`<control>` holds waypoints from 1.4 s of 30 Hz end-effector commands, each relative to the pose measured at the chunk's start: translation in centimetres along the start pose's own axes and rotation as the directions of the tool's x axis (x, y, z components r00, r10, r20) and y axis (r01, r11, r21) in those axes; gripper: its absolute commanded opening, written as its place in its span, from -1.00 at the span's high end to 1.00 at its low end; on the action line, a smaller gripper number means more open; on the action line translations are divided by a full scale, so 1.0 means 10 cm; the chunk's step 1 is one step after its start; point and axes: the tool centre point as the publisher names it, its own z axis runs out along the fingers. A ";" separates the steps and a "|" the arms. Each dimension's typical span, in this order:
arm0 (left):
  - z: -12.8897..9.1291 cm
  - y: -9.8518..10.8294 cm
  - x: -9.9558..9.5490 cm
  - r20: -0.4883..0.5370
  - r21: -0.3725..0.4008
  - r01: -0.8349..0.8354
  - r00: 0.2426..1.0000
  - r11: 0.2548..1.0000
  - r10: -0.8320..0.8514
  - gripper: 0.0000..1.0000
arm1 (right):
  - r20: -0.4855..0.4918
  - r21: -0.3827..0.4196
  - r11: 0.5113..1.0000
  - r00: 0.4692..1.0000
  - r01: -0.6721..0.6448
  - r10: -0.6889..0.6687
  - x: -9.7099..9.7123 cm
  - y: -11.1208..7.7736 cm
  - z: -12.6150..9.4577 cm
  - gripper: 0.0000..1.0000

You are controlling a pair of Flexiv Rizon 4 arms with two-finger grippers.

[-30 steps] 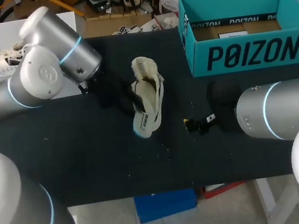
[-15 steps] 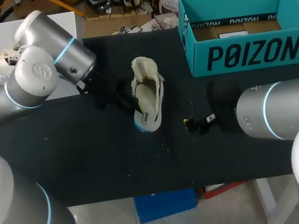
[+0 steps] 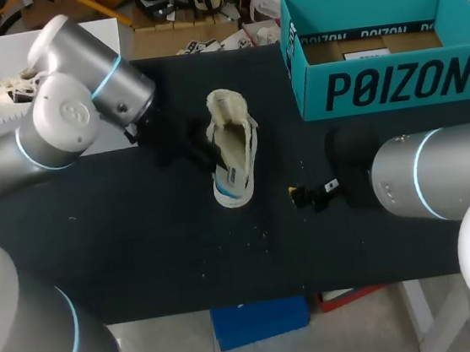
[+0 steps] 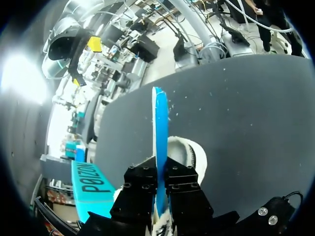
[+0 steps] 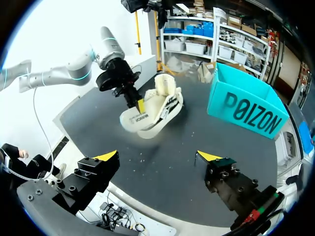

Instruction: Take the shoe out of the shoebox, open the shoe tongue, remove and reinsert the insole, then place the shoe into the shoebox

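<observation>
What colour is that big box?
The box is teal with black lettering; the head view shows it best.

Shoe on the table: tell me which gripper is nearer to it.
Left. The left gripper is against the shoe, at its side, shut on the blue insole. The right gripper hangs open, well apart from the shoe, on its other side.

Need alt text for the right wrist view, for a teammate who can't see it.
The left arm's tool pinches what looks like the insole at a pale shoe lying on the black table. The right tool hangs open and empty short of it; the teal shoebox stands beside the shoe, apart.
</observation>
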 end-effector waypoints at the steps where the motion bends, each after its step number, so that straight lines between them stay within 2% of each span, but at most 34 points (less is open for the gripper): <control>1: 0.02 0.09 -0.01 -0.014 -0.015 0.015 1.000 1.000 -0.015 1.00 | 0.001 -0.005 1.000 1.000 -0.001 0.001 0.01 -0.01 0.02 -1.00; 7: 0.03 0.19 0.00 -0.018 -0.030 0.036 0.999 0.999 -0.037 0.98 | 0.001 -0.005 1.000 1.000 -0.001 0.001 0.01 -0.01 0.02 -1.00; 8: 0.03 0.19 -0.01 -0.018 -0.031 0.036 0.999 0.999 -0.037 0.76 | 0.001 -0.005 1.000 1.000 -0.001 0.001 0.01 -0.01 0.02 -1.00; 9: 0.01 0.16 -0.03 -0.017 -0.032 0.035 0.999 0.999 -0.036 0.39 | 0.001 -0.005 1.000 1.000 -0.001 0.001 0.01 -0.01 0.02 -1.00; 10: 0.01 0.14 -0.03 -0.016 -0.032 0.031 0.999 0.999 -0.032 0.12 | 0.001 -0.005 1.000 1.000 -0.001 0.001 0.01 -0.01 0.02 -1.00; 13: -0.03 0.05 -0.04 -0.011 -0.026 0.022 1.000 0.999 -0.023 -0.08 | 0.001 -0.005 1.000 1.000 -0.001 0.001 0.01 -0.01 0.02 -1.00; 16: -0.08 -0.07 -0.03 -0.009 -0.017 0.012 1.000 1.000 -0.012 -0.07 | 0.001 -0.005 1.000 1.000 -0.001 0.001 0.01 -0.01 0.02 -1.00; 24: -0.09 -0.34 -0.03 -0.034 0.020 -0.025 0.999 0.999 0.026 0.23 | 0.001 -0.005 1.000 1.000 -0.001 0.001 0.01 -0.01 0.02 -1.00; 25: -0.08 -0.37 -0.03 -0.045 0.029 -0.030 0.999 0.999 0.031 0.33 | 0.001 -0.005 1.000 1.000 -0.001 0.001 0.01 -0.01 0.02 -1.00; 26: -0.07 -0.39 -0.04 -0.056 0.041 -0.032 0.998 0.999 0.035 0.58 | 0.001 -0.005 1.000 1.000 -0.001 0.001 0.01 -0.01 0.02 -1.00; 27: -0.05 -0.40 -0.03 -0.077 0.058 -0.030 0.996 0.998 0.034 1.00 | 0.001 -0.005 1.000 1.000 -0.001 0.001 0.01 -0.01 0.02 -1.00; 35: -0.02 -0.34 -0.05 -0.089 0.067 -0.026 0.996 0.997 0.032 1.00 | 0.001 -0.005 1.000 1.000 -0.001 0.001 0.01 -0.01 0.02 -1.00; 42: 0.02 -0.25 -0.10 -0.054 0.051 -0.031 0.998 0.998 0.034 1.00 | 0.001 -0.005 1.000 1.000 -0.001 0.001 0.01 -0.01 0.02 -1.00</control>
